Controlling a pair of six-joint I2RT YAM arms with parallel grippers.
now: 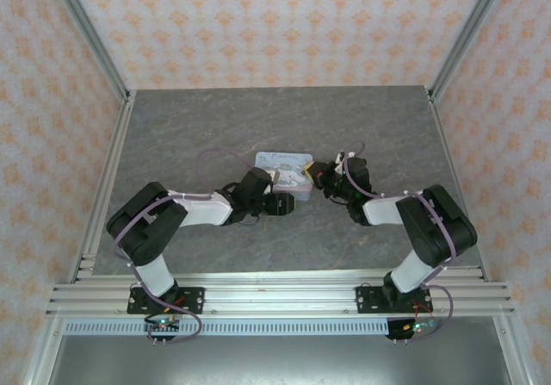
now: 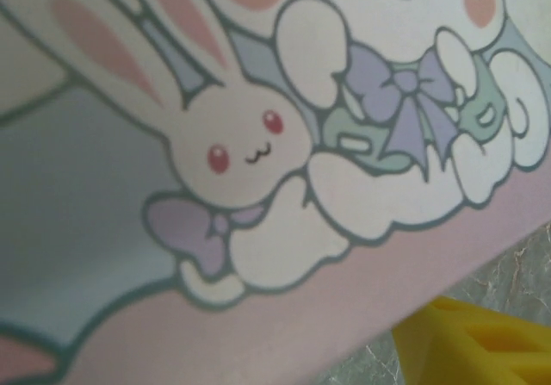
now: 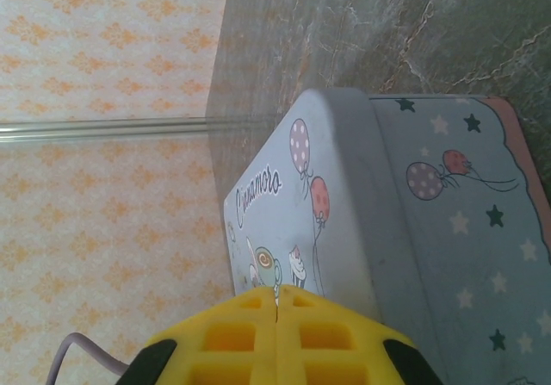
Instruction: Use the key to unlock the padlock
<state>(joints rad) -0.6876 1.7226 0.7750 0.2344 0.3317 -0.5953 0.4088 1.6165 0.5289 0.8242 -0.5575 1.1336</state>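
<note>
— Wallpaper (image 1: 52,101) with orange motifs covers the left side, and then comes the grey marbled table (image 1: 172,144). What stands on it?

— First the left arm (image 1: 185,208), stretched from its base toward the middle. The left gripper (image 1: 286,202) lies at the near edge of a pale blue tin (image 1: 284,165).

— Are its jaws spread?

— I cannot tell. From above it is a dark lump. The left wrist view catches one yellow pad (image 2: 482,342), low at the right, beside the tin's pink border. The lid there is very close and blurred, printed with a white rabbit (image 2: 245,144) that has pink ears and a lilac bow.

— And right of the tin?

— The right gripper (image 1: 323,178) is just beside the tin's right end, at the tip of the right arm (image 1: 413,217), which bends in from its base. In the right wrist view its two yellow pads are pressed together with only a thin seam between them. The tin's lid, printed with a name, balloons and a cup, is just ahead of the tips.

— Is anything pinched in that seam?

— I cannot tell.

— And the padlock and the key?

— Both are too small to make out, so I cannot say where they lie.
</note>
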